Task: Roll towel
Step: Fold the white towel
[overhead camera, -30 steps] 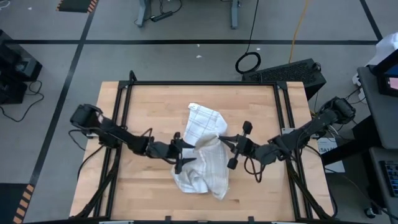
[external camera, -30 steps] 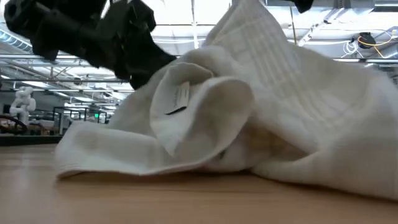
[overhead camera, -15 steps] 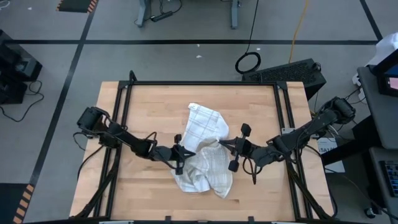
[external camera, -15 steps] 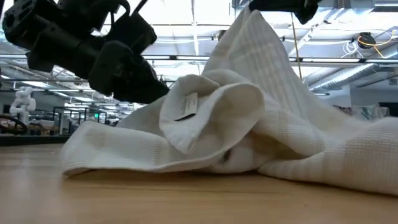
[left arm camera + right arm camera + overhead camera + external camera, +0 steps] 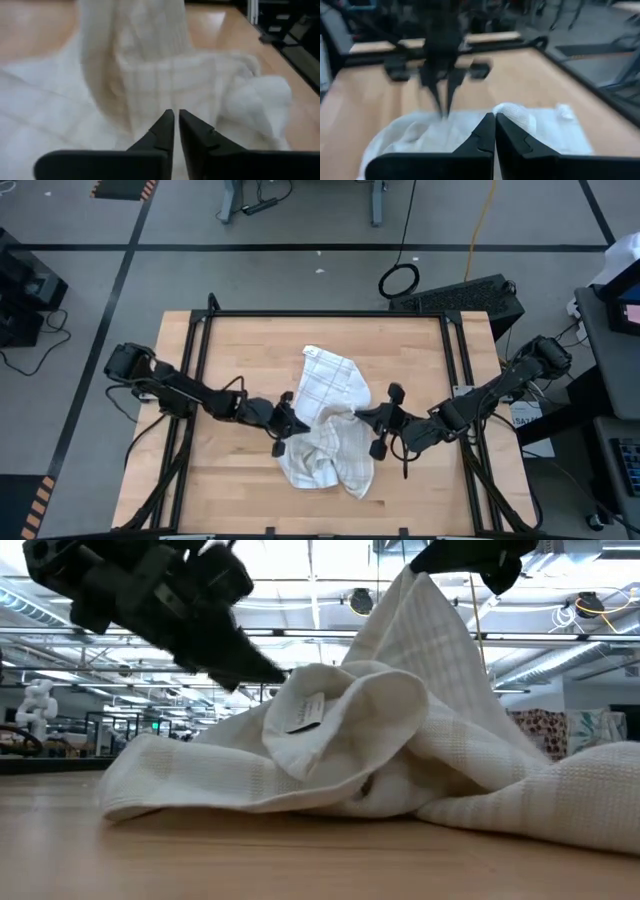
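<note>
The wooden table point(image 5: 220, 360) fills the middle of the high view, a black frame around its edge. Crumpled at its centre lies the towel point(image 5: 328, 420), white with fine dark check lines. One flat end reaches toward the table's far edge, and the bunched end sits nearer the front. From table height the towel point(image 5: 400, 750) heaps up, a peak of cloth pulled high on one side, a rolled fold with a small label facing the camera.

Both dark arms reach in toward the towel. The left gripper point(image 5: 283, 425) sits at the towel's left edge, and its wrist camera shows the fingers point(image 5: 161, 131) nearly together with a thin gap, right up against the cloth point(image 5: 150, 85). Whether cloth is pinched between them I cannot tell.

The right gripper point(image 5: 377, 420) is at the towel's right edge. Its fingers point(image 5: 485, 131) are pressed together, and the low view shows the cloth's peak rising right up to a dark gripper point(image 5: 465, 558) overhead, so it is clamped on the towel.
</note>
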You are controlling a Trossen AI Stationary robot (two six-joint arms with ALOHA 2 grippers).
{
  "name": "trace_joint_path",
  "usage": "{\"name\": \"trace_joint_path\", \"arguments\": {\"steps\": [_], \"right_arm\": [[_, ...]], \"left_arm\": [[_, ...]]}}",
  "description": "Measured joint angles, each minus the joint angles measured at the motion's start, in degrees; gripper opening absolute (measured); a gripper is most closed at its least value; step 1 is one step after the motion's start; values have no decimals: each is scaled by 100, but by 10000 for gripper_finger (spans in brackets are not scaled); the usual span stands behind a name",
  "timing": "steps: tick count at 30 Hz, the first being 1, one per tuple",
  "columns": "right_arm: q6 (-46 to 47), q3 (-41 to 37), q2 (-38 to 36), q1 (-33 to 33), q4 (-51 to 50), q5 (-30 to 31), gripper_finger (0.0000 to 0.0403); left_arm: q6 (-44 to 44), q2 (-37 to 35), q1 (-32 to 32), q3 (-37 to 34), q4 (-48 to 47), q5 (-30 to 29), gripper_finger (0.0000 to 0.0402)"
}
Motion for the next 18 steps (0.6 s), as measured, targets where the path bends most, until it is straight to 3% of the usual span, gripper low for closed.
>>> {"name": "trace_joint_path", "arguments": {"steps": [3,8,13,18], "right_arm": [[-630,0,-37,10,584,336,0],[-1845,0,-272,160,1625,365,0],[-2383,0,-503,379,1903,367,0],[-2397,2,-577,450,1922,382,0]], "left_arm": [[-335,369,-131,-2,-223,-311,79],[-405,839,-406,-2,51,-393,124],[-394,818,-491,-5,264,-817,134],[-255,788,-440,4,1137,-837,135]]}}
